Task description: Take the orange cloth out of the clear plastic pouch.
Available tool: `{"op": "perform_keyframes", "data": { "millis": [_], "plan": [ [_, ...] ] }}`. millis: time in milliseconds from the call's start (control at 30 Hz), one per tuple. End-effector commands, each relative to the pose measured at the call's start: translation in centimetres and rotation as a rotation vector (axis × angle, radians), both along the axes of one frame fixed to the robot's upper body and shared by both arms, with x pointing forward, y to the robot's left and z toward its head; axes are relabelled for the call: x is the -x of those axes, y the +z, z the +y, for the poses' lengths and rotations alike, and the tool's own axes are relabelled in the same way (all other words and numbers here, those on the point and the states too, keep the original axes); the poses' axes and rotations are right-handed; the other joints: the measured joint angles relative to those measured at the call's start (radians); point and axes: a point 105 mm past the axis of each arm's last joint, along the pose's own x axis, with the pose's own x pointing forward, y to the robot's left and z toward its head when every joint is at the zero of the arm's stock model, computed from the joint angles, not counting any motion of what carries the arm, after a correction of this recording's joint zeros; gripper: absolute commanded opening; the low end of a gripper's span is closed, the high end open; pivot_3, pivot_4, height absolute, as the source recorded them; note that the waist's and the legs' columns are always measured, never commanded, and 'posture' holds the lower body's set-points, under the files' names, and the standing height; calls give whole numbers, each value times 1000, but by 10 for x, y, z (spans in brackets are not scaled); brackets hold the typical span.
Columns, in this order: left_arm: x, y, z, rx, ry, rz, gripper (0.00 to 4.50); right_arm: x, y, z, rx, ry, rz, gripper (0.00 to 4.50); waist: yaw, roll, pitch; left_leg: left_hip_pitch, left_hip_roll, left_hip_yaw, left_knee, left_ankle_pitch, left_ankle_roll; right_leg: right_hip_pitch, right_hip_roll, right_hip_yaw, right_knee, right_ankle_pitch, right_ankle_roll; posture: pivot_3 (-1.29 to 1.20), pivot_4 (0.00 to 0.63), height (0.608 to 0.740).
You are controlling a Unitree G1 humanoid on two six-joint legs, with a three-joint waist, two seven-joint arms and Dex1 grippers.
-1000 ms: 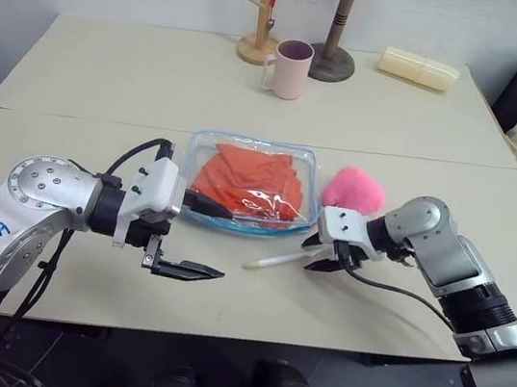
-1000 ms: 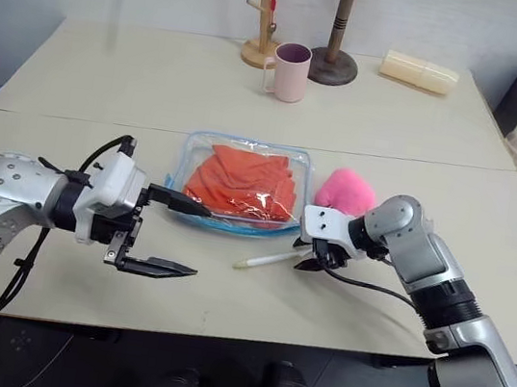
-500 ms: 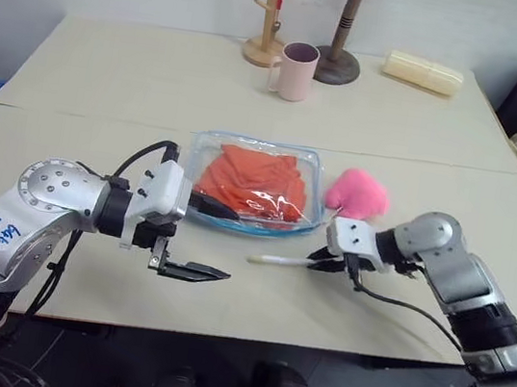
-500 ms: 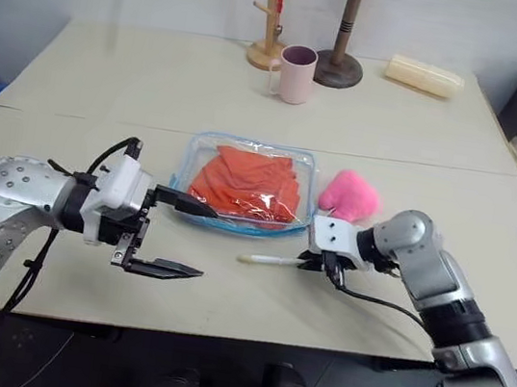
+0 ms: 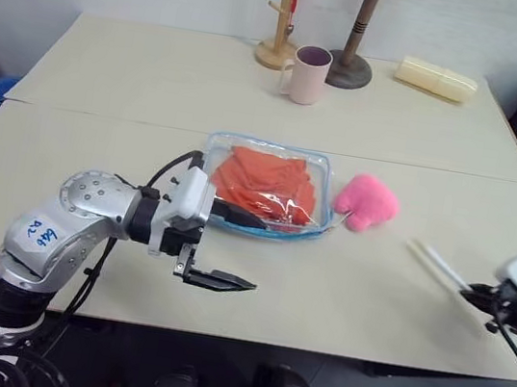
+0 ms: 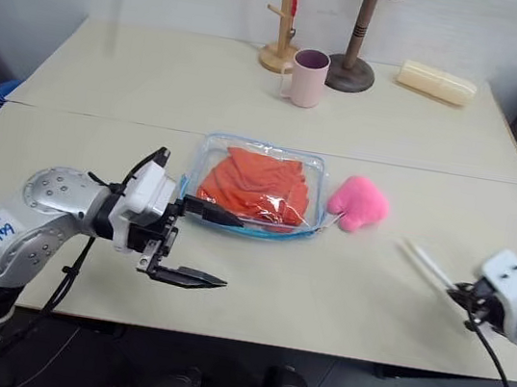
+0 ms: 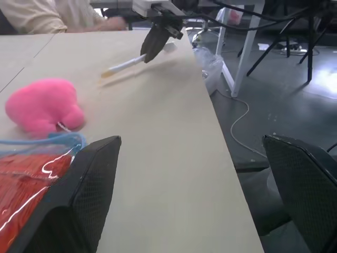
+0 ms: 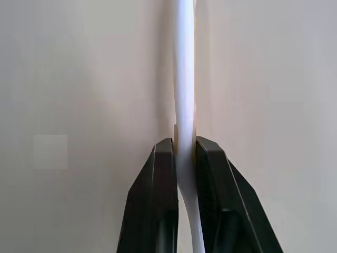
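Beige counter [image 5: 109,84] | orange cloth [image 5: 265,183] inside clear plastic pouch [image 5: 325,169], mid-counter | left gripper [image 5: 231,248] jaws wide beside pouch, likely to pin it | right gripper [image 8: 181,153] jaws clamp white stick [image 8: 184,63], well apart from pouch.

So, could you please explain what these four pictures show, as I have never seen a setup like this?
It is a two-armed robot at a table. Two pictures come from cameras in its head, two from its wrists. The left gripper, open and holding nothing, sits at the clear plastic pouch, which holds the orange cloth. The right gripper pinches a thin white stick. A pink plush lies beside the pouch; a pink mug and wooden stands are at the back.
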Motion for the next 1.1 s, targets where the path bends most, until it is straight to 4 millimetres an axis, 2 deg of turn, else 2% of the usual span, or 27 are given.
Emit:
{"op": "perform_keyframes", "data": {
  "millis": [33, 133, 267, 333, 400, 500, 567, 667, 800, 933, 1100],
  "plan": [
    [-2, 7, -3, 0, -32, -50, 4500, 6, -9, -10, -53, -95, -28, 865, -9, 0, 0, 0, 0, 0, 0, 0, 0, 0, 0, 0, 0, 0, 0, 0, 150, 740],
    [-6, 10, -4, 3, -32, -58, 4500, 9, -17, -12, -81, -131, -28, 1715, -13, 1, 0, 1, 0, 0, 0, 1, -1, 0, 1, 1, 1, 0, 0, 0, 150, 740],
    [-7, 10, -1, 1, -30, -63, 4500, 9, -14, -11, -82, -131, -50, 3100, -12, 1, 0, 1, 0, 0, 0, 1, -1, 0, 1, 0, 1, 0, 0, 0, 150, 740],
    [-8, 10, 0, 0, -24, -69, 4500, 8, -4, -12, -41, -105, -63, 3736, -11, 1, 0, 0, 0, -1, 0, 1, -1, 0, 1, 0, 0, 0, 0, 0, 150, 740],
    [-9, 11, 0, 2, -12, -76, 4500, 1, 16, -9, -4, -55, -106, 4420, -12, 1, 0, 0, 0, -1, 0, 1, -1, 0, 1, 0, 0, 0, 0, 0, 150, 740],
    [-10, 12, 1, 11, 8, -81, 4500, -20, 54, 12, -53, 46, -198, 4464, -19, 1, 0, 1, 0, 0, 0, 1, -1, 0, 1, 1, 1, 0, 0, 0, 150, 740],
    [-10, 13, 3, 12, 24, -86, 4500, -40, 73, 43, -106, 153, -240, 4464, -29, 2, 0, 1, 0, 0, 0, 1, -2, 0, 1, 1, 1, 0, 0, 0, 150, 740],
    [-11, 14, 7, 4, 48, -96, 4500, -58, 79, 84, -94, 300, -238, 4464, -35, 2, 0, 1, 1, -3, 0, 2, -4, 0, 2, 0, 2, 0, 0, 0, 150, 740],
    [-13, 16, 15, -12, 87, -109, 4500, -68, 83, 134, -110, 462, -222, 4464, -26, 2, 0, -1, 1, -5, -1, 2, -4, 0, 1, -2, 0, 0, 0, 0, 150, 740],
    [-17, 21, 23, -7, 137, -122, 4500, -92, 82, 154, -179, 421, -223, 4464, -16, 2, 0, -2, 0, -6, 0, 2, -3, 0, 0, -3, -1, 0, 0, 0, 150, 740],
    [-21, 26, 26, 5, 169, -131, 4500, -129, 61, 154, -214, 291, -201, 4464, -12, 1, 1, -3, 0, -6, 0, 2, -3, 0, -1, -3, -1, 0, 0, 0, 150, 740]
  ]
}}
